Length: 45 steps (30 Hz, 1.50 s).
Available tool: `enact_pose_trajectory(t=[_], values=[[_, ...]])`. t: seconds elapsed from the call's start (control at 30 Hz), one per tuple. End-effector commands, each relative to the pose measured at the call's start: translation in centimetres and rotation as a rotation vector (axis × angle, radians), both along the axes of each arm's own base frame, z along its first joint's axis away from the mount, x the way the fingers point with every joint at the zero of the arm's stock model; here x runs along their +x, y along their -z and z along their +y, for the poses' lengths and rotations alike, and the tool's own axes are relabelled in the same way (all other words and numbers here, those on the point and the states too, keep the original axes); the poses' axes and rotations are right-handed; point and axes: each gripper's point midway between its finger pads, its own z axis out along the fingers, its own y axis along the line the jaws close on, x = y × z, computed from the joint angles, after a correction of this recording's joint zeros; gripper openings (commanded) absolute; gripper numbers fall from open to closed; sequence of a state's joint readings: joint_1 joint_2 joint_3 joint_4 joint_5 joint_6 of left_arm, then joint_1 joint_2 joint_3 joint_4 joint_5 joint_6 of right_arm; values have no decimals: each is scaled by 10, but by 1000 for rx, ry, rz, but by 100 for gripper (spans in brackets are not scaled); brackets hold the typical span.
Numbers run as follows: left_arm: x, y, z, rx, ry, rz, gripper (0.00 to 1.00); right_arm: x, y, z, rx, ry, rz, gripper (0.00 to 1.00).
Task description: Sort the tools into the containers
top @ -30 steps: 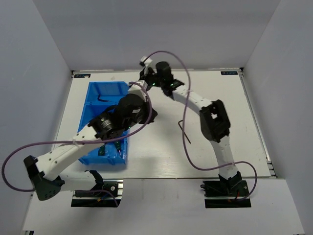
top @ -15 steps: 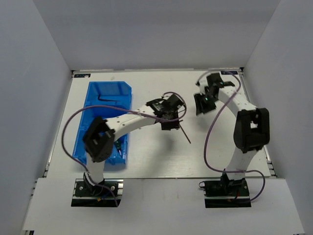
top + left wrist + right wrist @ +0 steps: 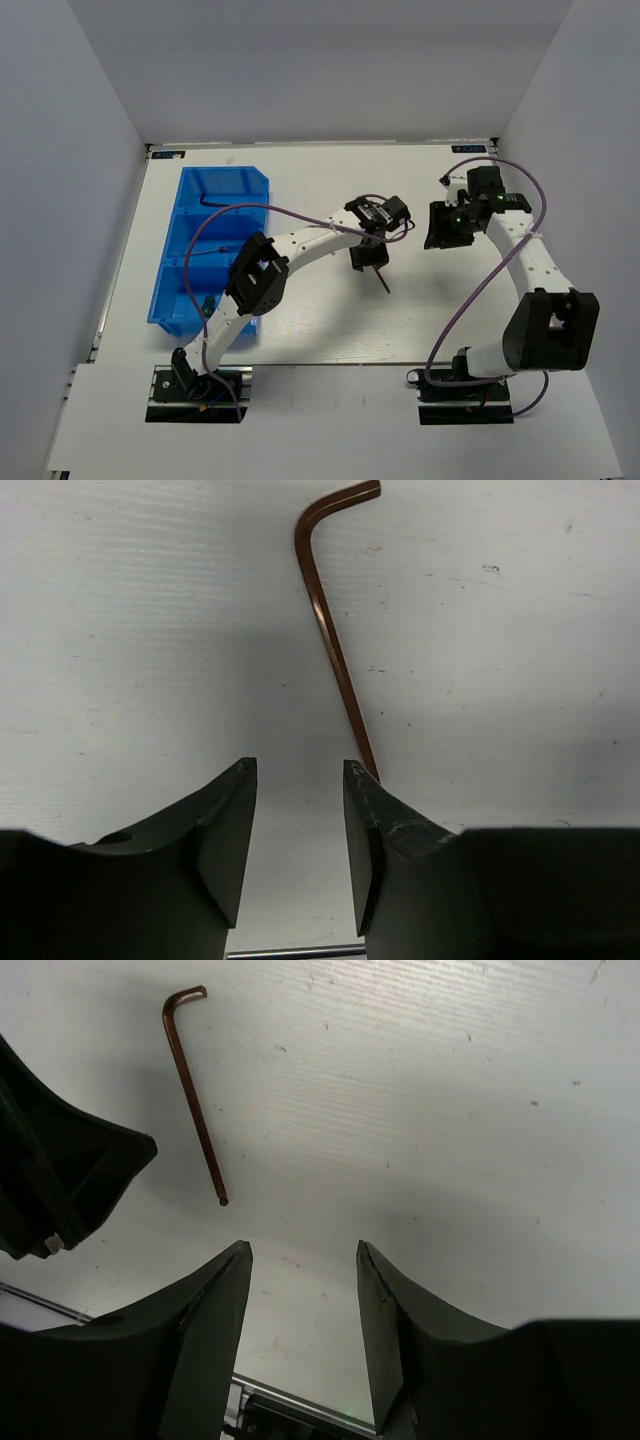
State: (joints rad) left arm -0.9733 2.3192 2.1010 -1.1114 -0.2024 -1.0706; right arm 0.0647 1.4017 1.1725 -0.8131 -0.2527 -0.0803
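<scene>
Two arms are mounted at the near edge of the worktop [image 3: 320, 310]: the left arm [image 3: 300, 238] and the right arm [image 3: 525, 255]. Each ends in one hand, so there are two, the left hand [image 3: 298, 770] and the right hand [image 3: 303, 1250]. Each hand has two dark fingers [image 3: 225, 830], four altogether. One purple cable [image 3: 270, 208] trails along each arm, two in total.

There is one blue bin [image 3: 225, 172], split into three compartments.

Two thin dark-red hex keys show: one loose hex key [image 3: 330, 650] on the worktop and one stored hex key [image 3: 225, 207] in the far compartment. One green-handled screwdriver [image 3: 207, 303] shows in the near compartment. The left arm hides part of that compartment, so its full count cannot be told.
</scene>
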Motion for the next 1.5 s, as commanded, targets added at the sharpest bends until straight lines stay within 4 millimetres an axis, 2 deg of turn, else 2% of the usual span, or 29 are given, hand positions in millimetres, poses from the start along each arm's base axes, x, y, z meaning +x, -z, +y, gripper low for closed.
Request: enact_pose_trajectory(t=[0.0,0.1,0.13,0.2,0.23,0.43,0.47,0.6,0.63,0.67,0.73,0.9,0.97,1.0,1.07,1.1,1.23,1.27,1.33,1.37,1.43,1.47], values=[[3,-3,7,25,-37,-19,50,-1,-4,3,69,29,6,53],[5,2,4,20,-46,-19,50,-1,-3,2,97,48,15,51],[8,-2,0,4,-46,-30,50,-1,-3,1,103,57,16,51],[4,3,-6,-6,-43,-22,50,-4,-2,4,117,51,20,51],[7,2,-10,-21,-43,-32,50,-1,-1,-6,117,84,15,51],[15,19,-25,-36,-41,-31,50,-8,4,-7,142,95,17,51],[17,14,-29,-54,-41,-43,50,-9,5,-8,143,97,17,51],[19,23,-32,-54,-49,-39,49,-15,9,-10,156,103,20,51],[23,18,-34,-61,-53,-56,48,-16,10,-11,164,107,23,51],[21,27,-32,-39,-52,-42,48,-17,11,-10,165,106,24,51],[20,29,-30,-21,-52,-31,47,-17,11,-11,176,112,29,51],[6,46,-18,43,-34,42,43,-13,7,-12,206,131,18,51],[-3,53,-7,93,-12,79,41,-11,8,-12,231,154,34,51],[-10,64,1,127,-10,113,40,-11,4,-12,235,157,22,51],[-18,66,13,173,14,138,38,-10,3,-11,257,165,26,50],[-23,75,22,203,14,158,37,-9,2,-11,262,168,21,50],[-39,74,48,276,35,193,36,-8,0,-9,295,179,30,50],[-44,80,60,315,44,206,36,-9,0,-9,303,186,34,50],[-45,77,69,317,35,210,35,-9,0,-8,315,183,34,50],[-53,84,81,343,35,228,35,-9,-2,-8,319,185,34,50],[-52,78,86,320,35,213,35,-11,-2,-6,322,176,32,50],[-55,84,86,304,36,214,35,-11,-4,-7,323,179,27,50]])
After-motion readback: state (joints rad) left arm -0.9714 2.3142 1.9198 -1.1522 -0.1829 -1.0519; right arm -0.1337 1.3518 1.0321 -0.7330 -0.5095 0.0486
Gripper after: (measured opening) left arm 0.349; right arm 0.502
